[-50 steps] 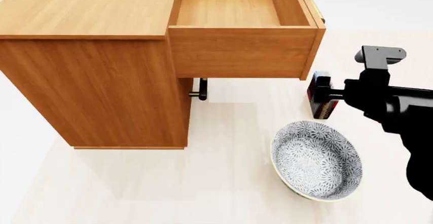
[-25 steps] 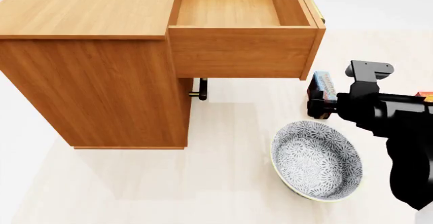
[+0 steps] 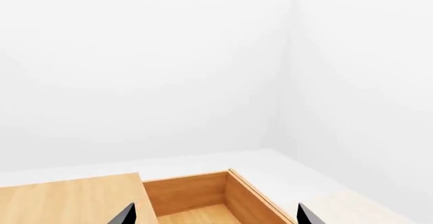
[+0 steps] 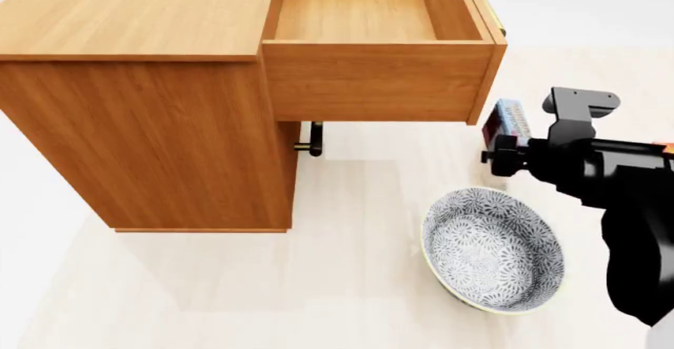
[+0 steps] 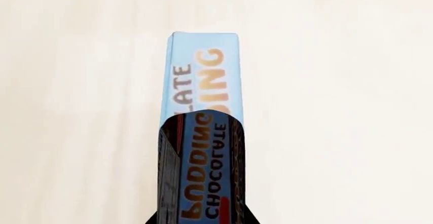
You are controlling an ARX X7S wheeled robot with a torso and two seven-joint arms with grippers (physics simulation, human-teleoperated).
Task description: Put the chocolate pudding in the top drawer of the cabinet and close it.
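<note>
1. Right gripper pinches the chocolate pudding, holding the thin box on edge, clear of the pale floor, just off the open drawer's front corner; the right wrist view shows the box jutting straight out from between the jaws with bare floor behind it.

2. Beside the box, the top drawer stands pulled fully out of the cabinet, its wooden bottom bare, its front panel running along the side nearest the gripper.

3. Below the arm, a patterned bowl sits on the floor, close by the box.

4. Left gripper hangs over the cabinet top with its fingertips spread wide and nothing between them, looking down into the drawer.

5. Step in hand, by the look of it: the carry. The pudding is gripped and off the floor, but it is not yet above the drawer's rim.

6. Next move likely calls for more height to clear the front panel, then a sideways travel over the cavity before letting go. Pushing the drawer shut remains to be done.
</note>
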